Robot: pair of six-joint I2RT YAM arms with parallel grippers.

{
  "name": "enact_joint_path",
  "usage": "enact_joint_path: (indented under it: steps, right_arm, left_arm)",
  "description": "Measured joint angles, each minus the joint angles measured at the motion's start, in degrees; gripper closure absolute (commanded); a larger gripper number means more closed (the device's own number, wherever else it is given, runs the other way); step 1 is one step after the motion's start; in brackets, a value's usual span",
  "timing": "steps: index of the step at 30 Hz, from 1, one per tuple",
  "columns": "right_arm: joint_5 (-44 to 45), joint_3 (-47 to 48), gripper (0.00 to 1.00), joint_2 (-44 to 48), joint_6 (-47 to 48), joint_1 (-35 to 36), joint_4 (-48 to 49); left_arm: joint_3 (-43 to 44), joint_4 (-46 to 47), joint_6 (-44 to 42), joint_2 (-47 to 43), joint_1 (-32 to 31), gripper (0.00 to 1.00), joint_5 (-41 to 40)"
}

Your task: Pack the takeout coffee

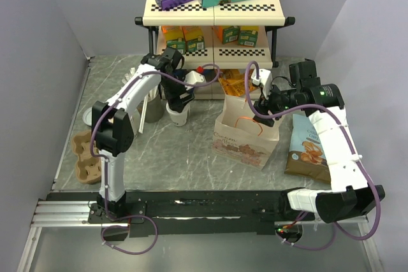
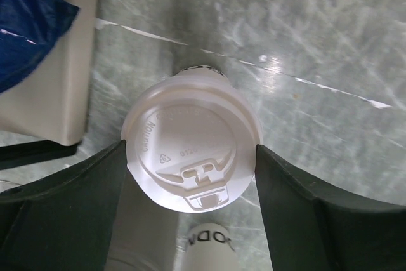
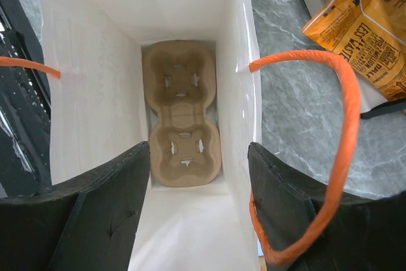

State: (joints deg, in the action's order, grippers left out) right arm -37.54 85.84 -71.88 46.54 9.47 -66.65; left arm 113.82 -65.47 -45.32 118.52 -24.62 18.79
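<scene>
The takeout coffee (image 2: 190, 150), a white paper cup capped with a white plastic lid, is held upright just above the marble table in front of the shelf (image 1: 178, 118). My left gripper (image 2: 190, 157) lifts it (image 1: 178, 103), and both dark fingers (image 2: 95, 195) press against opposite sides of the lid's rim. My right gripper (image 3: 198, 157) hangs open over the mouth of the white paper bag (image 1: 245, 138). The bag's right wall (image 3: 238, 80) passes between its fingers. An orange handle (image 3: 346, 125) loops round the right finger. A brown cardboard cup carrier (image 3: 183, 115) lies on the bag's floor.
A two-tier shelf (image 1: 213, 11) with boxes stands at the back. A dark cup with white sticks (image 1: 152, 107) is just left of the coffee. Another cardboard carrier (image 1: 86, 154) lies at the far left, and a snack bag (image 1: 309, 148) lies right of the paper bag.
</scene>
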Motion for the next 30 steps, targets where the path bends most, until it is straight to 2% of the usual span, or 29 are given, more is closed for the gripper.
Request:
enact_joint_path:
  steps: [1, 5, 8, 20, 30]
  right_arm:
    - [0.0, 0.0, 0.30, -0.1, 0.0, 0.0, 0.0]
    - [0.7, 0.0, 0.30, -0.2, -0.2, 0.0, 0.5]
    - [1.4, 0.0, 0.30, -0.2, -0.5, 0.0, 1.2]
    - [3.5, 1.2, 0.30, -0.9, -0.2, -0.5, 1.0]
    - [1.6, 7.2, 0.30, -3.4, -1.4, -2.7, -0.1]
  left_arm:
    - [-0.2, -0.5, 0.3, -0.5, 0.0, 0.56, 0.5]
    - [-1.7, -2.0, 1.7, -3.7, 0.0, 0.84, 2.6]
    - [-3.1, -3.5, 2.5, -7.5, -0.1, 0.99, 4.6]
    - [-3.5, -5.9, 7.9, -26.6, -3.9, 0.99, 13.9]
    - [1.7, -5.3, 10.7, -29.3, -5.3, 0.99, 14.4]
